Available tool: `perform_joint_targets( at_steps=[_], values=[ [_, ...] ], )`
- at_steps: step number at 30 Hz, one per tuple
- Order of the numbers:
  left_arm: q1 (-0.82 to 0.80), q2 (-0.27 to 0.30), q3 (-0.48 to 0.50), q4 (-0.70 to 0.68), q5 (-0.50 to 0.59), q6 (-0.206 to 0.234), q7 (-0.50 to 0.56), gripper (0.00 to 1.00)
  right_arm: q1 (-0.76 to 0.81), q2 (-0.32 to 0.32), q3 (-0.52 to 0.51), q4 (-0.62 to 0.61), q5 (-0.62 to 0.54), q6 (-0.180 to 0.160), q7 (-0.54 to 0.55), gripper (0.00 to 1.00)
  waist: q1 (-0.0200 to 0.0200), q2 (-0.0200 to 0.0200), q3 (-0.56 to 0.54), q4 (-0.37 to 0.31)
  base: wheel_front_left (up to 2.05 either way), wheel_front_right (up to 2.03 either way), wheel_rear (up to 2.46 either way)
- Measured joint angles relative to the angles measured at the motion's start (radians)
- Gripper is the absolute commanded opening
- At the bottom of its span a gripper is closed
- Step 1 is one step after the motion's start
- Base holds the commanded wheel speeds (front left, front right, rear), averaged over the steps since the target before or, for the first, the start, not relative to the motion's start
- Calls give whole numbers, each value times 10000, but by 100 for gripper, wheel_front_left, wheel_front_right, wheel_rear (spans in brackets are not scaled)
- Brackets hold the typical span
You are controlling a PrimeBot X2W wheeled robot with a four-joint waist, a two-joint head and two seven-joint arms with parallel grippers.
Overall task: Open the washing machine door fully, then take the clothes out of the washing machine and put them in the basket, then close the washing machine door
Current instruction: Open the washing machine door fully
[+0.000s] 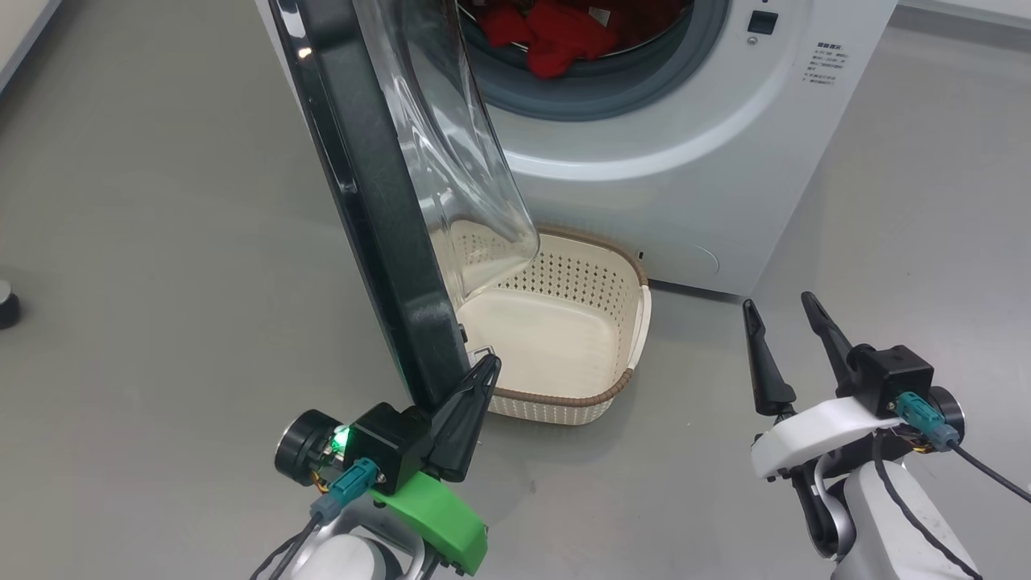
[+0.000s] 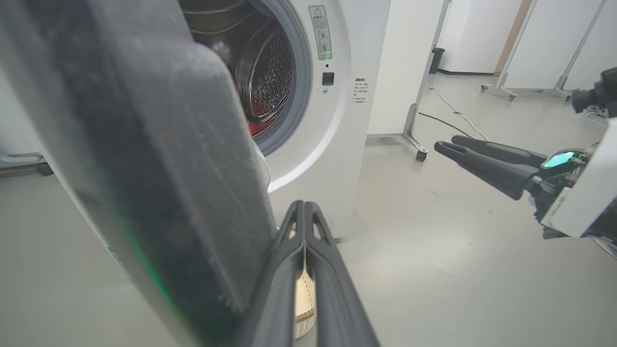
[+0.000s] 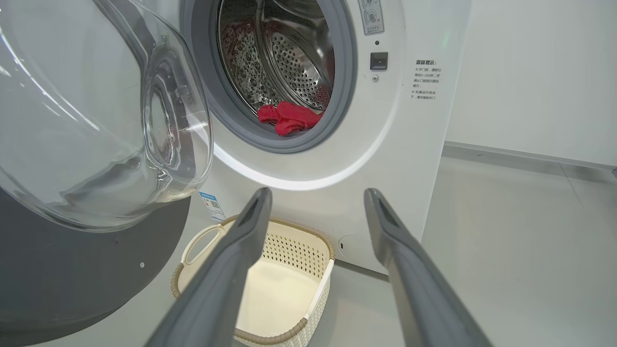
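- Two dark tapered grippers: left gripper (image 1: 490,366) clenched beside the lower edge of the washing machine door (image 1: 378,201); right gripper (image 1: 779,303) released, 4 o'clock.
- Door rim glossy black, glass bulging clear.
- Soft red clothes (image 1: 560,36) in the washing machine (image 1: 685,185) drum (image 3: 294,62), 12 o'clock.
- Perforated cream basket (image 1: 564,400), woven brown rim, below the drum mouth.
- Smooth grey floor (image 1: 161,242) open at 3 and 9 o'clock.

Bright even light, soft shadows, glare on the door (image 1: 395,201) (seemingly defocused up close)

Dark fingers (image 1: 463,411), teal plugs (image 1: 358,480)
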State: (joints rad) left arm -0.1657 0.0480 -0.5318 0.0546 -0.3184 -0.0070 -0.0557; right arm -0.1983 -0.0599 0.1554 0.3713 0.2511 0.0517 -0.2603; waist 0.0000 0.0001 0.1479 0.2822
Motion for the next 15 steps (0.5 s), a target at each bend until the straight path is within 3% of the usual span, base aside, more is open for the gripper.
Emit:
perform_joint_targets(
  at_steps=[15],
  values=[
    [-79, -109, 207, 531, -278, 247, -403, 0, -40, 31, -226, 13, -79, 33, 0, 100, 0, 0, 61, 363, 0, 0, 0]
  ],
)
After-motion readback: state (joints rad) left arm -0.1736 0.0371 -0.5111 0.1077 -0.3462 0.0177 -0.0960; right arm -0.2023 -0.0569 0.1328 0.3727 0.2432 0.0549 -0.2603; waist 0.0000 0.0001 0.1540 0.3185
